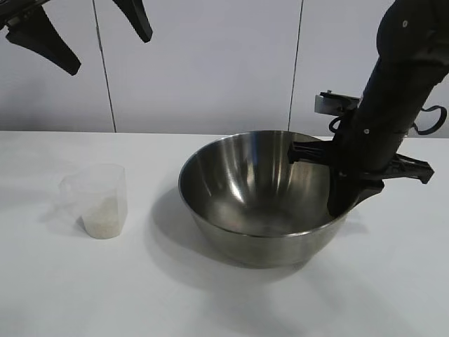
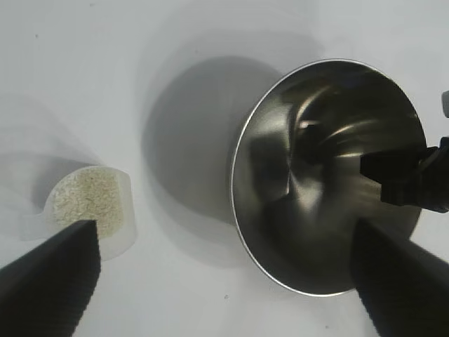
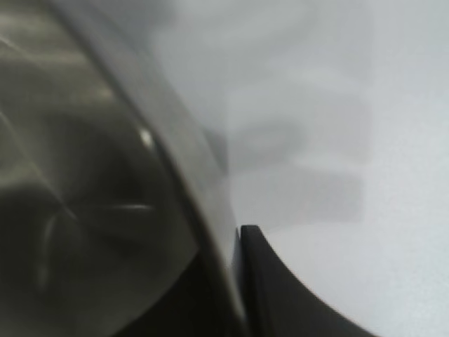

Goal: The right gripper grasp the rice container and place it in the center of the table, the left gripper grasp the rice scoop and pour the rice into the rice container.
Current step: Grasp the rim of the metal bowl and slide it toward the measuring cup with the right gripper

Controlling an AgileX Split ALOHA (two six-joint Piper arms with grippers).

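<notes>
The right gripper (image 1: 342, 205) has its jaws pinched shut on the near-right rim of the bowl (image 1: 245, 189), one finger inside the wall and one outside; in the right wrist view the steel edge (image 3: 210, 232) runs right against the outer finger. The bowl sits to the right of the middle of the counter (image 1: 224, 302). The cup (image 1: 97, 200) stands well apart to its left, upright, with rice (image 1: 100, 216) heaped in its bottom. The left gripper (image 1: 95, 35) hangs high above that side, jaws spread wide and holding nothing.

The risk, as I see it, lies in that thin grip. A polished steel rim pinched at one spot gives little purchase, so a quick pull could let the bowl swivel round the fingers or slip free. If it is lifted, the far side may sag and scrape; if dragged too far left, it could knock the light cup and spill the grains.

The bowl is deep, round and mirror-bright, throwing streaky reflections and a soft shadow. The cup is cloudy thin plastic, tapered, with a small tab on its side. The rice is fine, dull white and loose. The counter is flat, matte and white.
</notes>
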